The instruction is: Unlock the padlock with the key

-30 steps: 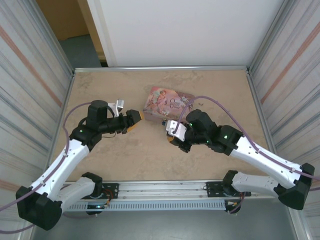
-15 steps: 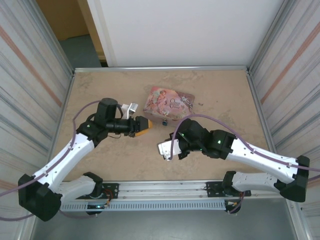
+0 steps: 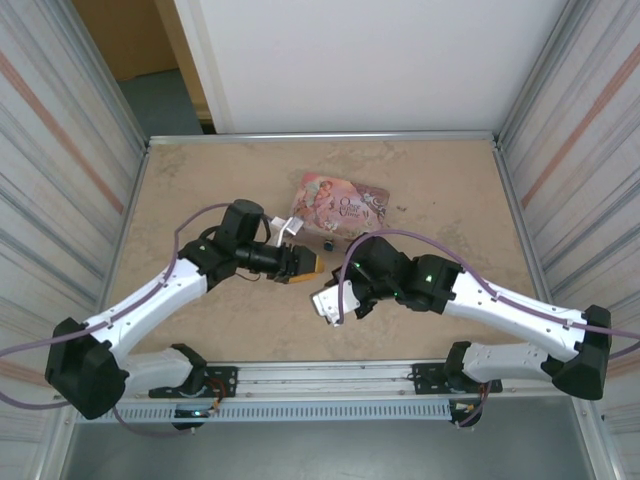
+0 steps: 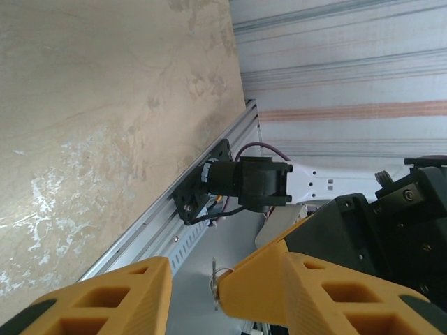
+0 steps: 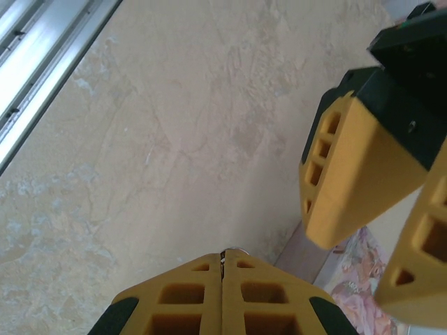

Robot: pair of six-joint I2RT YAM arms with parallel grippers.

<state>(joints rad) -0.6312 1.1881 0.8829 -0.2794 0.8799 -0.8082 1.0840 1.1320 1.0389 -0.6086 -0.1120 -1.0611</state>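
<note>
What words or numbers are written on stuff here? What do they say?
Curly writing on the pink tin: "Once upon a Time".
No other words, numbers or signs can be read.

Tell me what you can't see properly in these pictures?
- The padlock: top view, too small to tell if its shackle is open.
- The key: right wrist view, the shut right gripper hides all but a metal sliver.
- The tin: right wrist view, cut off by the bottom edge and the left gripper's fingers.
</note>
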